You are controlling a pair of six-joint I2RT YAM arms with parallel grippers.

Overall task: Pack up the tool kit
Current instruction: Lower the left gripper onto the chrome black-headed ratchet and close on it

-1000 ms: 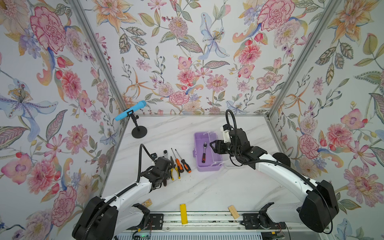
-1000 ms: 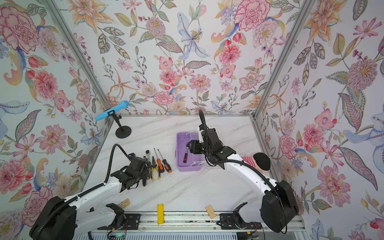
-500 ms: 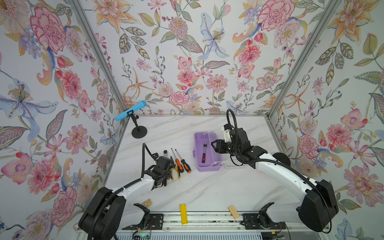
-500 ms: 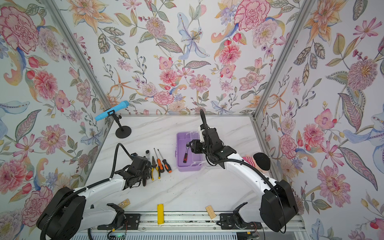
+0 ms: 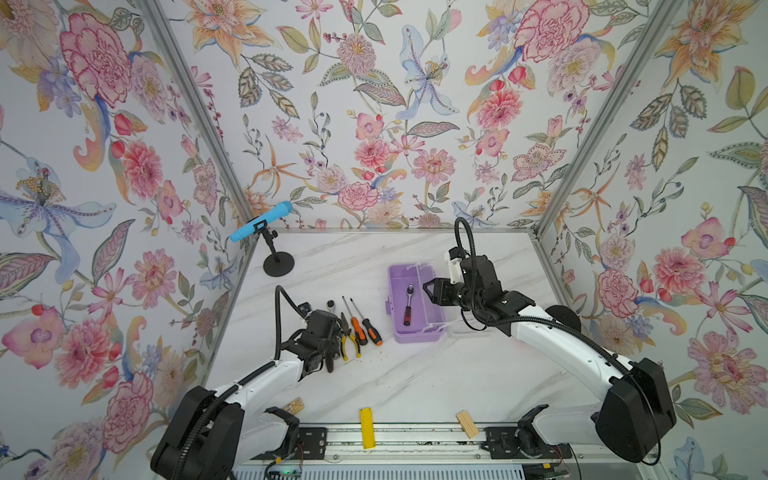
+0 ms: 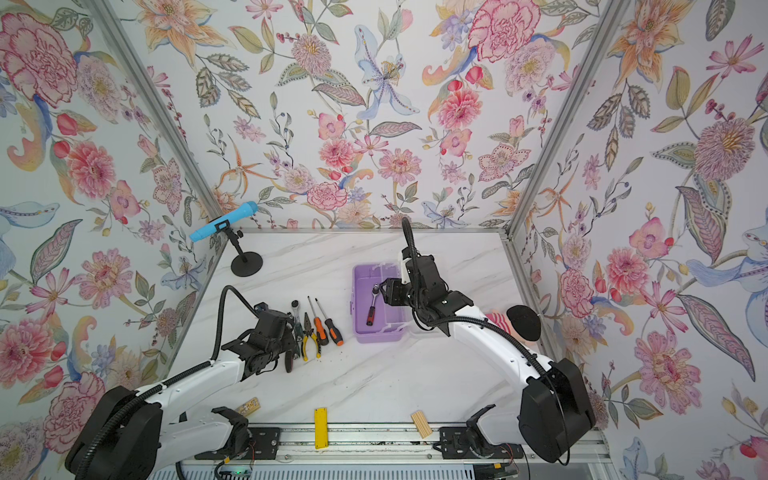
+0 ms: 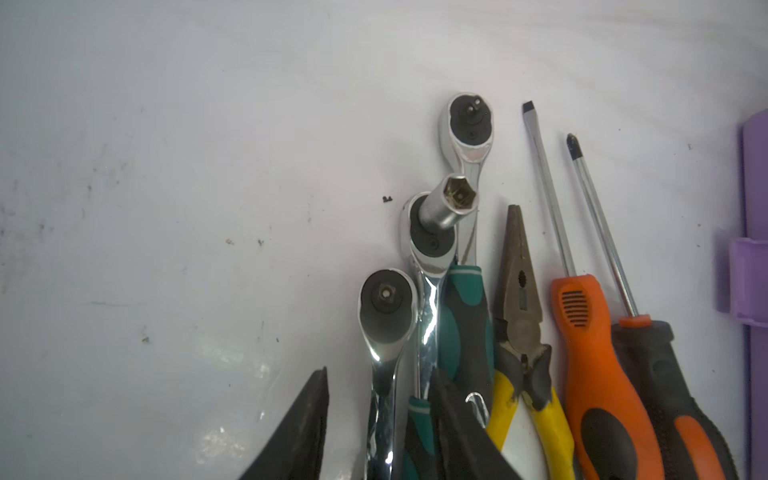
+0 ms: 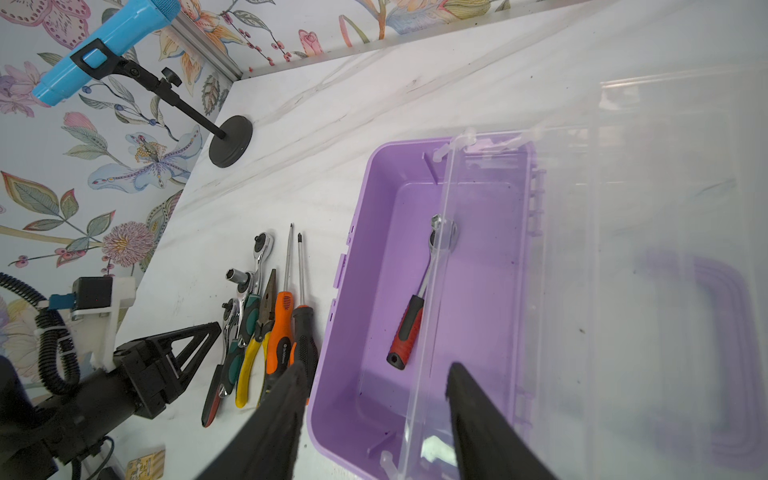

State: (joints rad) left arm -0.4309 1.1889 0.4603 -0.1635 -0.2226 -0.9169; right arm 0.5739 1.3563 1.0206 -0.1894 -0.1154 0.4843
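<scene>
The tool kit's lilac case (image 5: 417,334) stands open, right of the middle of the marble worktop (image 5: 415,374). Its clear lid (image 8: 623,249) is hinged up along the right side, and a red-handled ratchet (image 5: 407,305) lies slantwise inside. Just left of the case, side by side, lie two orange-black screwdrivers (image 7: 582,332), yellow-handled pliers (image 7: 519,324) and three more ratchets (image 7: 386,316), one wearing a socket (image 7: 451,203). The left claw (image 7: 379,372) sits low over those handles, fingers parted around a chrome shank with a gap on one side, so not clamped. The right claw (image 8: 377,365) hovers at the case's right rim, spread and gripping nothing I can see. Bare marble runs forward to the yellow bar (image 5: 366,422) and wooden block (image 5: 467,424) at the front edge, and back to the blue microphone (image 5: 259,220) in the far left corner.
</scene>
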